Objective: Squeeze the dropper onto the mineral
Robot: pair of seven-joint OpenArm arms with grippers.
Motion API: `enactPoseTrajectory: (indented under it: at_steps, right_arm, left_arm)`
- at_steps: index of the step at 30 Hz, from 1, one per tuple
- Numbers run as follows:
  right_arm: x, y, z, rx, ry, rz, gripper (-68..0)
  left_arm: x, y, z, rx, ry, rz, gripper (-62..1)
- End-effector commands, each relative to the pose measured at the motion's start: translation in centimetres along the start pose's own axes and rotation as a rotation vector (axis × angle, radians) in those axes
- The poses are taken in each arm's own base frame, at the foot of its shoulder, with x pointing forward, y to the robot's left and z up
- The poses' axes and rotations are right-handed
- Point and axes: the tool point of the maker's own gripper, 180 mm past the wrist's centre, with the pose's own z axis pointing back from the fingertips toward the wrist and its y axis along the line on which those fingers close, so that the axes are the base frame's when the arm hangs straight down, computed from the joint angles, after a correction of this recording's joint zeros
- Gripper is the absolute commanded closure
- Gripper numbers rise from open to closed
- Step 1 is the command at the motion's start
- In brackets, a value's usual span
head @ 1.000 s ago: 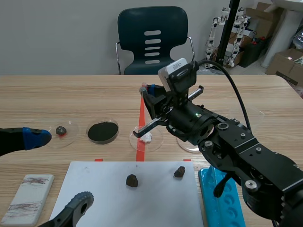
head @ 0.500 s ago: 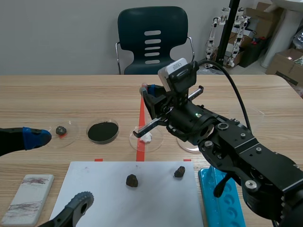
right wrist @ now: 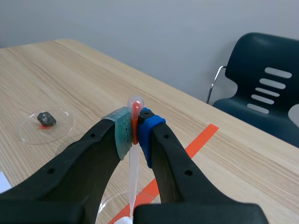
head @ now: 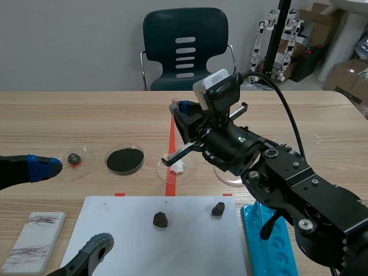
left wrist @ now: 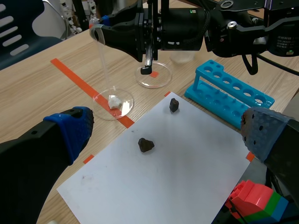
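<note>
Right wrist view: right gripper [right wrist: 134, 133] clamps the dropper [right wrist: 133, 170], tip just above the white mineral [left wrist: 115, 101] in its dish [left wrist: 96, 101]; left gripper [left wrist: 166, 133] gapes empty.

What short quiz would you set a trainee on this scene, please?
1. True or false: the right gripper is shut on the dropper.
2. How many dark stones lie on the white sheet? A: one. B: two. C: four.
3. Fill in: the white mineral lies in a clear, shallow ____.

Key: 1 true; 2 B; 3 dish.
</note>
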Motion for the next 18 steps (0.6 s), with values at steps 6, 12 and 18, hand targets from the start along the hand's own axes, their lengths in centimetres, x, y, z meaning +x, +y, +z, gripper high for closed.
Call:
enactPoseTrajectory:
  at_steps: [6, 12, 18]
  right_arm:
    - [4.3, 0.4, 1.1, 0.023, -0.095, 0.052, -1.1]
    - [6.6, 2.5, 3.7, 0.006, -0.014, 0.051, -1.1]
    - [9.0, 3.5, 8.0, -0.056, -0.013, 0.033, -1.1]
  left_arm:
    - [0.6, -0.1, 0.0, 0.004, -0.026, 0.015, -62.3]
    - [0.6, -0.1, 0.0, 0.004, -0.026, 0.015, -62.3]
    - [0.6, -0.1, 0.0, 0.004, -0.026, 0.015, -62.3]
